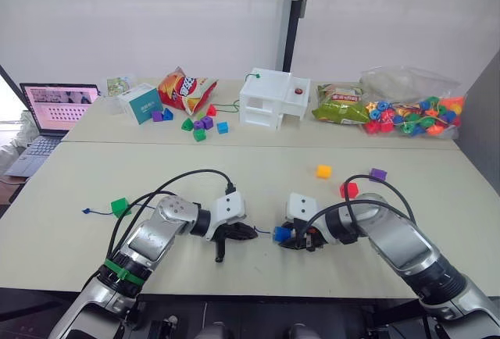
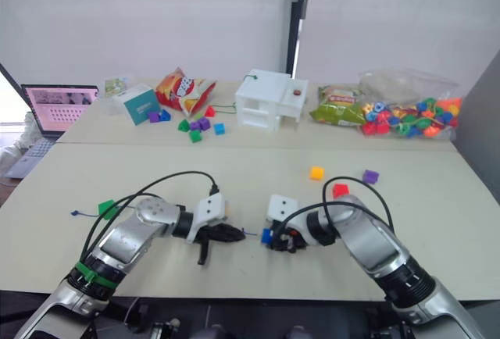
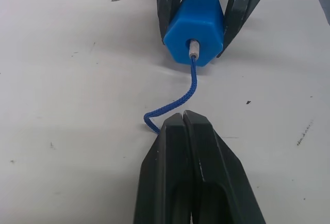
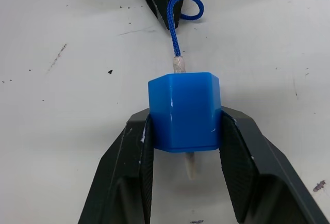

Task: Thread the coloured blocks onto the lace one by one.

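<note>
My right gripper (image 4: pixel 184 126) is shut on the blue block (image 4: pixel 184 111), just above the table near its front edge. The lace's (image 3: pixel 192 87) stiff pale tip (image 4: pixel 178 64) goes into the block's hole and pokes out of the far side. My left gripper (image 3: pixel 183 118) is shut on the lace a short way behind the tip, facing the right gripper (image 1: pixel 283 235). The green block (image 1: pixel 119 207) sits on the lace near its knotted end (image 1: pixel 86 212), to the left. The yellow (image 1: pixel 323 171), purple (image 1: pixel 378 174) and red (image 1: pixel 349 190) blocks lie loose on the right.
Along the back table stand a laptop (image 1: pixel 58 105), a teal box (image 1: pixel 141 103), a crisp bag (image 1: pixel 186 89), small coloured pieces (image 1: pixel 199 124), a white toy house (image 1: pixel 273 98), a green snack bag (image 1: pixel 340 105) and a clear bag of beads (image 1: pixel 410 108).
</note>
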Tool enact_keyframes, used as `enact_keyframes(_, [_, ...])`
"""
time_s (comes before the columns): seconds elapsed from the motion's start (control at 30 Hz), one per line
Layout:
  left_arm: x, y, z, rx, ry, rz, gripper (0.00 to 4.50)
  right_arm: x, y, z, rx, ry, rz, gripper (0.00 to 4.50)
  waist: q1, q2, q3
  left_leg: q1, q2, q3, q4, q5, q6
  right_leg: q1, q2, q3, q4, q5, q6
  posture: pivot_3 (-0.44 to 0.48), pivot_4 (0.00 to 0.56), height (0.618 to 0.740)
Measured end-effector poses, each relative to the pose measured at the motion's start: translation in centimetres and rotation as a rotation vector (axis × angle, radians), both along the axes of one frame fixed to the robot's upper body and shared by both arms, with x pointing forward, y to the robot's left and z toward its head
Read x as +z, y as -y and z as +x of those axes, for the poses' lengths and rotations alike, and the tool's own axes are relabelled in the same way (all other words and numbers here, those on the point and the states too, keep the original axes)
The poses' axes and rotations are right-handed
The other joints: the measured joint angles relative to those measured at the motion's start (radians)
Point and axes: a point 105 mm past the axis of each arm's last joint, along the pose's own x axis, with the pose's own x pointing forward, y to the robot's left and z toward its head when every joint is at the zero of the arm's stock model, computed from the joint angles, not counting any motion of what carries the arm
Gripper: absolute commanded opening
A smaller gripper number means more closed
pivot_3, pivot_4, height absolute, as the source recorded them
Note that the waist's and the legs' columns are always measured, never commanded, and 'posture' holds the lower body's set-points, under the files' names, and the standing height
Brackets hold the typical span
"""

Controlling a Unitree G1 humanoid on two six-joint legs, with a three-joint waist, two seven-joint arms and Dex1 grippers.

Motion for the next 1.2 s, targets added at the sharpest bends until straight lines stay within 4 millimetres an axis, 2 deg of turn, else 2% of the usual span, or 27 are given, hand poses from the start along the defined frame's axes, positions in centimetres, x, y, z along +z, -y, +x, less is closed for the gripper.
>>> enact_keyframes(0.17, [0.2, -0.3, 0.1, 0.001, 0.003, 0.012, 0.00, 0.0, 0.1, -0.1, -0.004, 0.001, 0.002, 1.29, -0.001, 0.000, 0.000, 0.000, 0.000, 0.000, 0.000, 0.000, 0.000, 0.000, 0.000, 0.000, 0.000, 0.000, 0.000, 0.000, 0.150, 0.740])
enact_keyframes(0.23, [1.0, -0.8, 0.6, 0.021, 0.017, 0.001, 0.54, 0.0, 0.1, -0.1, -0.006, 0.000, 0.001, 1.29, -0.001, 0.000, 0.000, 0.000, 0.000, 0.000, 0.000, 0.000, 0.000, 0.000, 0.000, 0.000, 0.000, 0.000, 0.000, 0.000, 0.150, 0.740])
enact_keyframes(0.37, [2.2, -1.6, 0.3, -0.003, 0.019, -0.010, 1.74, 0.0, 0.2, 0.0, -0.012, 0.005, 0.000, 1.29, -0.002, 0.000, 0.000, 0.000, 0.000, 0.000, 0.000, 0.000, 0.000, 0.000, 0.000, 0.000, 0.000, 0.000, 0.000, 0.000, 0.150, 0.740])
enact_keyframes(0.4, [2.3, -1.6, 0.2, -0.008, 0.026, -0.013, 2.18, 0.0, 0.2, 0.0, -0.012, 0.005, 0.000, 1.29, -0.001, 0.000, 0.000, 0.000, 0.000, 0.000, 0.000, 0.000, 0.000, 0.000, 0.000, 0.000, 0.000, 0.000, 0.000, 0.000, 0.150, 0.740])
enact_keyframes(0.43, [2.4, -1.6, 0.2, -0.014, 0.033, -0.016, 2.43, 0.0, 0.2, 0.0, -0.012, 0.005, 0.001, 1.29, 0.000, 0.000, 0.000, 0.000, 0.000, 0.000, 0.000, 0.000, 0.000, 0.000, 0.000, 0.000, 0.000, 0.000, 0.000, 0.000, 0.150, 0.740])
enact_keyframes(0.47, [2.5, -1.5, 0.1, -0.024, 0.034, -0.023, 2.48, 0.0, 0.2, 0.0, -0.012, 0.006, 0.001, 1.29, 0.000, 0.000, 0.000, 0.000, 0.000, 0.000, 0.000, 0.000, 0.000, 0.000, 0.000, 0.000, 0.000, 0.000, 0.000, 0.000, 0.150, 0.740])
enact_keyframes(0.57, [2.2, -1.0, 0.0, -0.066, 0.056, -0.025, 2.48, 0.0, 0.2, 0.0, -0.014, 0.007, 0.001, 1.29, 0.000, 0.000, 0.000, 0.000, 0.000, 0.000, 0.000, 0.000, 0.000, 0.000, 0.000, 0.000, 0.000, 0.000, 0.000, 0.000, 0.150, 0.740])
enact_keyframes(0.77, [0.4, 0.5, 0.9, -0.099, 0.078, -0.012, 2.48, 0.0, 0.2, 0.0, -0.017, 0.013, 0.000, 1.29, 0.000, 0.000, 0.000, 0.000, 0.000, 0.000, 0.000, 0.000, 0.000, 0.000, 0.000, 0.000, 0.000, 0.000, 0.000, 0.000, 0.150, 0.740])
enact_keyframes(1.03, [0.1, 0.8, 1.5, -0.108, 0.088, -0.012, 0.02, 0.0, 0.4, -0.1, -0.022, 0.011, -0.007, 1.29, -0.001, 0.000, 0.000, 0.000, 0.000, 0.000, 0.000, 0.000, 0.000, 0.000, 0.000, 0.000, 0.000, 0.000, 0.000, 0.000, 0.150, 0.740])
enact_keyframes(1.2, [0.4, 1.0, 1.4, -0.121, 0.093, -0.014, 0.00, 0.0, 0.3, -0.2, -0.025, 0.006, -0.008, 1.29, -0.001, 0.000, 0.000, 0.000, 0.000, 0.000, 0.000, 0.000, 0.000, 0.000, 0.000, 0.000, 0.000, 0.000, 0.000, 0.000, 0.150, 0.740])
